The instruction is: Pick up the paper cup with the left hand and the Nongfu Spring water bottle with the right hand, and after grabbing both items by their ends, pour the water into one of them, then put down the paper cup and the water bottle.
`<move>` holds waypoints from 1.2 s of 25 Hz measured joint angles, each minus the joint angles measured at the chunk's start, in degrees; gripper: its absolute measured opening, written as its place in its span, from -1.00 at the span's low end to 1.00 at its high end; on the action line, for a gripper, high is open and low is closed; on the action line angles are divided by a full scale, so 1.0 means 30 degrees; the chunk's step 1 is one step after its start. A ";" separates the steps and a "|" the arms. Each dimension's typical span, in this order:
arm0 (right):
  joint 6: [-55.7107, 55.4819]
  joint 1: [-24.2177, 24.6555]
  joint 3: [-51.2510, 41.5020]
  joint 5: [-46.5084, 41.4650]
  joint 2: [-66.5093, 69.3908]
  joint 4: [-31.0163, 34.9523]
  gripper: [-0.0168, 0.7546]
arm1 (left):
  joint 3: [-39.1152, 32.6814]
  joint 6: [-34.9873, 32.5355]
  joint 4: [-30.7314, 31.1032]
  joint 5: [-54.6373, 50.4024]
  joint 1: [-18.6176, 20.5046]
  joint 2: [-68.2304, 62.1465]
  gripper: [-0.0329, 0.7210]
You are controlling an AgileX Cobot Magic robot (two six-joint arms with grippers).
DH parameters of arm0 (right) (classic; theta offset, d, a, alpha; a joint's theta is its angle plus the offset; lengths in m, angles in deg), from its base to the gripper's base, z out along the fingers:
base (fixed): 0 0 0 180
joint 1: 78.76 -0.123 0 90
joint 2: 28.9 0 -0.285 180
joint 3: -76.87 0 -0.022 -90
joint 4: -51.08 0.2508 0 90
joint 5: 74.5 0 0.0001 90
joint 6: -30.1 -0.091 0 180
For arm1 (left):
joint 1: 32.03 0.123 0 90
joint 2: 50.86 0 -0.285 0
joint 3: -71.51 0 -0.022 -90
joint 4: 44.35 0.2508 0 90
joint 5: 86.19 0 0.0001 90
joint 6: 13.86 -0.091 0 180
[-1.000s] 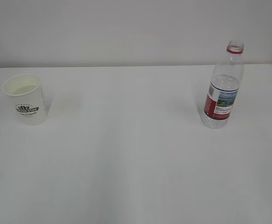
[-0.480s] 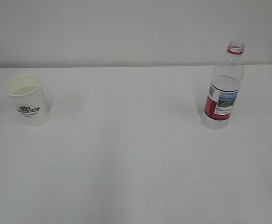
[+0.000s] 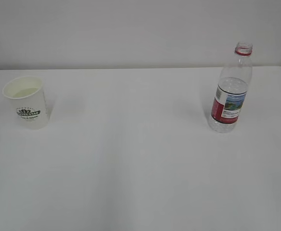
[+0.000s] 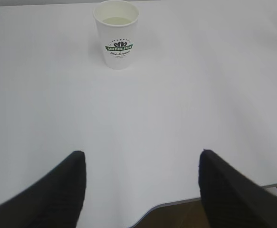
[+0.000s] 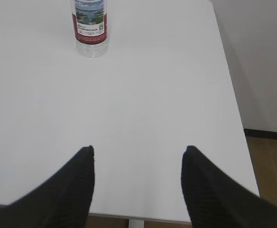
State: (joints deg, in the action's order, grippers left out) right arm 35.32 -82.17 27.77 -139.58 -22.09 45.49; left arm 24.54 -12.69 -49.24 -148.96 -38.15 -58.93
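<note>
Fingers (image 4: 57,190) of both hands spread, empty, well short of paper cup (image 4: 116,33); filled cup may spill if squeezed.

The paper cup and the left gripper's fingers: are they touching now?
Apart. In the left wrist view the paper cup stands far up the table, while the open fingers are near the table's front edge, with bare white surface between them.

The right hand (image 5: 138,183) hangs over the near edge of the white table (image 5: 152,104), its two black fingers (image 5: 76,190) spread wide with nothing between them. Far ahead, the water bottle (image 5: 89,28) stands upright, its red-and-white label facing the camera and its top cut off. Brown floor (image 5: 269,175) shows at right.
</note>
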 joint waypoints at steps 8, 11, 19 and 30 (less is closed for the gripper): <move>0.0000 0.0000 0.0000 0.0000 0.0000 0.0000 0.20 | 0.0000 0.0000 0.0000 0.0000 0.0825 0.0000 0.45; 0.0000 0.0000 0.0000 0.0000 0.0000 0.0000 0.20 | 0.0000 0.0000 0.0000 0.0000 0.1719 0.0000 0.45; 0.0000 0.0000 0.0000 0.0000 0.0000 0.0000 0.20 | 0.0000 0.0000 0.0000 0.0000 0.2390 0.0000 0.45; 0.0000 0.0000 0.0000 0.0000 0.0000 0.0000 0.20 | 0.0000 0.0000 0.0000 0.0000 0.2390 0.0000 0.45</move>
State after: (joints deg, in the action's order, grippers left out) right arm 35.32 -82.17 27.77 -139.58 -22.09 45.49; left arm 24.54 -12.69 -49.24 -148.96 -30.98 -58.93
